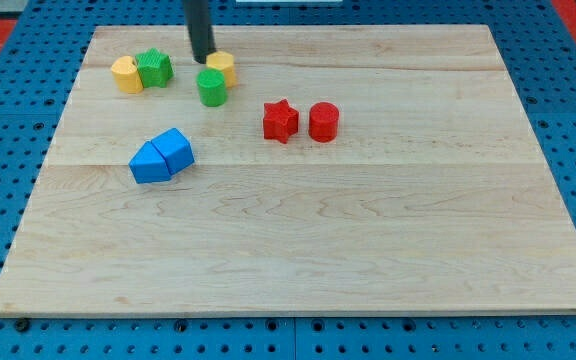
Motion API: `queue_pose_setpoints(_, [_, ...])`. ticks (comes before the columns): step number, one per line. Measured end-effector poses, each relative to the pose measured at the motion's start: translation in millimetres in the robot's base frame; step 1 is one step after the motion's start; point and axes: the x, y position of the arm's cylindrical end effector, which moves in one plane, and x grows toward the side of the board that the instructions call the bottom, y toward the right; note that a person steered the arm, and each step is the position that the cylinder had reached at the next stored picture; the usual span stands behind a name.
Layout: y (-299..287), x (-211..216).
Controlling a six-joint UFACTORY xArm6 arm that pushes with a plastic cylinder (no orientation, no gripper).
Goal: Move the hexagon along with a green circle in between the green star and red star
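Observation:
My tip [202, 59] stands near the view's top, touching the left side of a yellow hexagon [221, 67]. A green circle [211, 87] sits just below the hexagon. The green star [154, 68] lies to the left, next to a second yellow block [126, 74]. The red star [280, 120] lies to the lower right of the green circle. The hexagon and green circle are between the two stars, nearer the green star.
A red circle [324, 121] sits right of the red star. Two blue blocks [162, 156] lie together at the left middle of the wooden board [368, 250]. Blue pegboard surrounds the board.

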Motion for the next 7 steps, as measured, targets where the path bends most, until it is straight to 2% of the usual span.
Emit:
queue_pose_setpoints(2, [60.8, 24.0])
queue_pose_setpoints(4, [59.3, 15.8])
queue_pose_setpoints(5, [51.2, 51.5])
queue_pose_setpoints(7, [19.3, 58.5])
